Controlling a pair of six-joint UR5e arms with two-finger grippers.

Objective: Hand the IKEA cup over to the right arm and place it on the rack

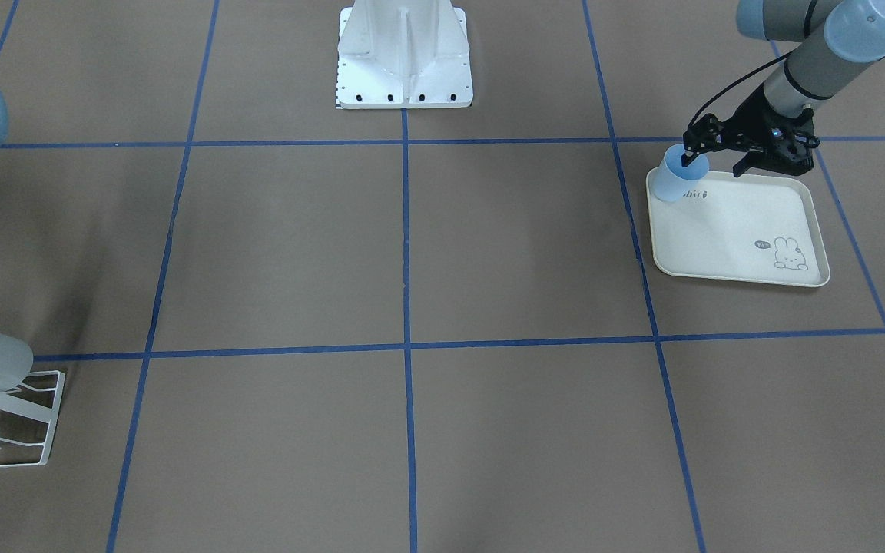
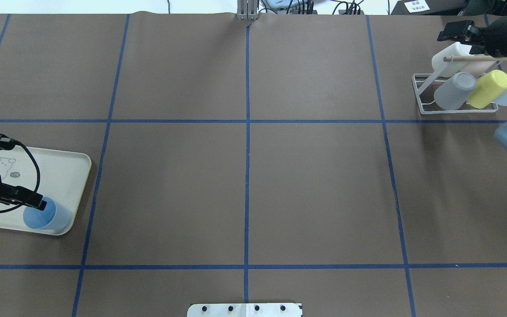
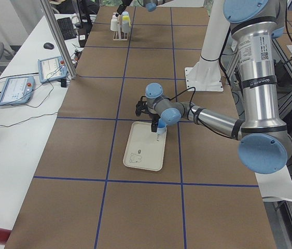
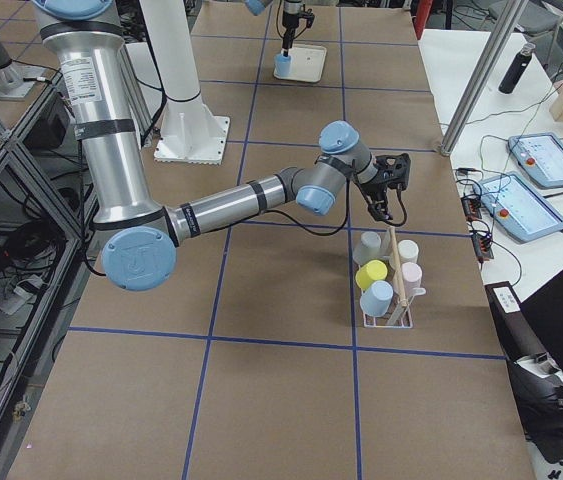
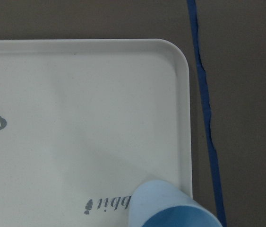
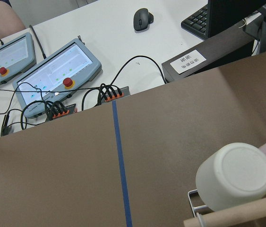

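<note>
- Brown paper crossed with blue tape covers the table (image 1: 289, 246). In the front-facing view the IKEA cup (image 1: 673, 183), pale blue, stands on the tray (image 1: 750, 230), at the tray's corner nearest the robot's base and the table's middle. The left gripper (image 1: 715, 161) hangs over that corner with its jaws wide. One finger dips inside the cup's rim and the other stays outside it.
- Overhead, the rack (image 2: 425, 105) stands well apart from the tray, at the opposite end of the table, with several cups hung on it. The right gripper (image 2: 456, 31) hovers just above it; I cannot tell how its jaws stand.
- From the left end, the near arm reaches down to the same tray corner.
- From the right end, the near arm is poised over the rack, far from the tray.
- The left wrist camera shows the cup close against the tray's raised lip.
- The right wrist camera shows a white cup (image 6: 234, 177) on the rack and no tray.
- The step in hand looks like the pickup. Seat the cup wall deep between the pads, close firmly, then lift straight up clear of the tray's lip. Leave the cup's outer side bare for the other gripper.
</note>
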